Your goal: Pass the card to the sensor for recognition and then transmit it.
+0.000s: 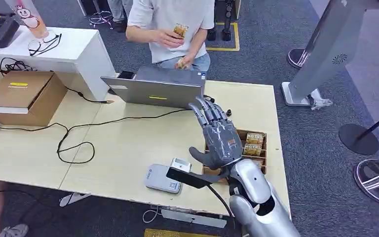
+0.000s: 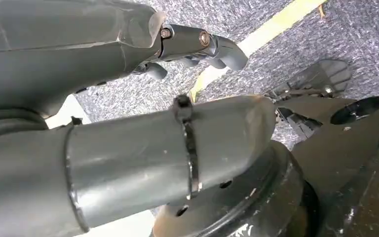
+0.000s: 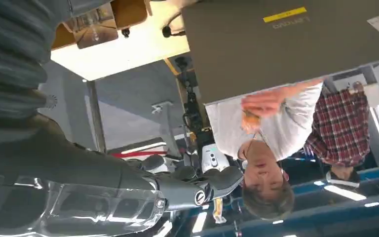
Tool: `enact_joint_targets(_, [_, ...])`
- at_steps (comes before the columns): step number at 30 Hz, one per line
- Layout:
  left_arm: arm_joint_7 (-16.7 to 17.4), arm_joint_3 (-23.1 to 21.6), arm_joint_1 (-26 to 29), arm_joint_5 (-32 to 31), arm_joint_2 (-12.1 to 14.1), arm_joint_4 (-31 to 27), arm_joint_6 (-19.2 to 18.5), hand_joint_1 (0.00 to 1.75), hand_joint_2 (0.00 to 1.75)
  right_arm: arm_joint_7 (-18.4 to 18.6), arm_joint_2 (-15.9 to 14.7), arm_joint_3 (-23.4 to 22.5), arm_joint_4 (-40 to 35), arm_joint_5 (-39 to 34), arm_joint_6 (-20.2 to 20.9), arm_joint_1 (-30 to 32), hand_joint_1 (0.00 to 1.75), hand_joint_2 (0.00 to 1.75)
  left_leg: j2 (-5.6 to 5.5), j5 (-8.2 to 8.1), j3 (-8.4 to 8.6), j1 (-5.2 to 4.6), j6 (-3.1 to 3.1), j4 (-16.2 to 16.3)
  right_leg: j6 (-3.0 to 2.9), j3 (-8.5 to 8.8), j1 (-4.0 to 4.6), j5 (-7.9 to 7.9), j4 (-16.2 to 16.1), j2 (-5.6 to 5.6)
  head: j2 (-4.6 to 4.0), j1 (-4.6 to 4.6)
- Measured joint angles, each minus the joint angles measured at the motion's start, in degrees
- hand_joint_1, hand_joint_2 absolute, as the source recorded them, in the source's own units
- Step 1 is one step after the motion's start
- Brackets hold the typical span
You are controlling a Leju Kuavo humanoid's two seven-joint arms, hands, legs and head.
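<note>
The right hand (image 1: 218, 140) is seen raised above the pale wooden counter (image 1: 128, 143), its dark grey fingers (image 1: 207, 112) spread apart and stretched toward the person, with nothing held between them; in the right wrist view the same fingers (image 3: 212, 183) are seen extended and empty. The left hand (image 2: 197, 47) is shown in the left wrist view hanging over blue-grey carpet (image 2: 325, 34) crossed by a yellow floor stripe (image 2: 271, 29), its fingers loosely curled with nothing in them. The patterned brown-and-orange card (image 1: 180, 31) is held by the person in a white T-shirt (image 1: 170, 19) at the far side of the counter — it is pinched in a raised hand, well apart from the right hand. A second card-like item appears to be held in the person's lower hand, though it is too small to be made out. The flat grey card sensor (image 1: 162, 178) lies near the counter's front edge, to the left of the right hand. An open wooden box of cards (image 1: 254, 144) sits just to the right of the hand, partly hidden by it. A grey laptop (image 1: 153, 89) is set with its lid back toward the robot, and a black cable (image 1: 74, 143) is looped across the counter. A brown cardboard box (image 1: 22, 96) rests at the left end.
</note>
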Motion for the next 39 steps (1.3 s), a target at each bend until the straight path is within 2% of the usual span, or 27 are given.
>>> enact_joint_targets(4, [0.1,0.9,0.0,-0.7,0.0,0.0,-0.2,0.00,0.00,1.1,-0.5,0.0,-0.5,0.9,1.4,0.3,0.05,1.75,0.00,0.00,0.00,0.00,0.00,0.0,0.00,0.00,0.00,0.00,0.0,0.00,0.00,0.00])
enact_joint_targets(6, [0.2,1.2,0.0,-1.0,0.0,0.0,-0.3,0.00,0.00,1.6,-0.7,0.0,-0.7,1.0,1.7,0.5,0.17,1.75,0.00,0.00,0.00,0.00,0.00,0.0,0.00,0.00,0.00,0.00,0.0,0.00,0.00,-0.02])
enact_joint_targets(15, [0.4,2.1,-0.1,-1.7,0.0,0.0,-0.4,0.00,0.00,2.4,-1.6,0.0,-0.6,1.0,2.5,1.1,0.19,1.75,0.00,0.00,0.00,0.00,0.00,0.0,0.00,0.00,0.00,0.00,0.0,0.00,0.00,0.00])
enact_joint_targets(18, [0.4,2.4,-0.1,-1.8,0.0,0.0,-0.4,0.00,0.00,2.7,-1.8,0.0,-0.3,1.0,2.5,1.1,0.14,1.75,0.00,0.00,0.00,0.00,0.00,0.0,0.00,0.00,0.00,0.00,0.0,0.00,0.00,0.00])
enact_joint_targets(20, [0.4,2.6,-0.1,-1.8,0.0,0.0,-0.4,0.00,0.00,2.8,-1.9,0.0,0.0,1.0,2.6,1.1,0.16,1.75,0.00,0.00,0.00,0.00,0.00,0.0,0.00,0.00,0.00,0.00,0.0,0.00,0.00,0.00])
enact_joint_targets(22, [0.4,2.7,-0.1,-1.8,0.0,0.0,-0.4,0.00,0.00,2.9,-1.9,0.0,0.4,1.0,2.7,1.1,0.30,1.75,0.00,0.00,0.00,0.00,0.00,0.0,0.00,0.00,0.00,0.00,0.0,0.00,0.00,0.00])
enact_joint_targets(27, [0.4,2.9,0.0,-1.8,0.0,0.0,-0.4,0.00,0.00,4.0,-2.2,0.0,1.5,2.1,2.9,1.3,0.37,1.75,0.00,0.00,0.00,0.00,0.00,0.0,0.00,0.00,0.00,0.00,0.0,0.00,0.00,0.00])
enact_joint_targets(32, [0.4,3.5,0.0,-1.8,0.0,0.0,-0.4,0.00,0.00,6.0,-2.5,0.0,2.3,5.0,2.6,1.5,0.31,1.75,0.00,0.00,0.00,0.00,0.00,0.0,0.00,0.00,0.00,0.00,0.0,0.00,0.00,0.00])
enact_joint_targets(33, [0.4,3.7,0.0,-1.8,0.0,0.0,-0.4,0.00,0.00,6.5,-2.6,0.1,2.4,5.5,2.6,1.5,0.37,1.75,0.00,0.00,0.00,0.00,0.00,0.0,0.00,0.00,0.00,0.00,0.0,0.00,0.00,0.00])
enact_joint_targets(39, [0.3,4.3,0.4,-2.1,-0.2,0.0,-0.4,0.00,0.00,8.2,-3.2,0.1,2.4,7.8,2.9,2.2,0.42,1.75,0.00,0.00,0.00,0.00,0.00,0.0,0.00,0.00,0.00,0.00,0.0,0.00,0.00,0.00])
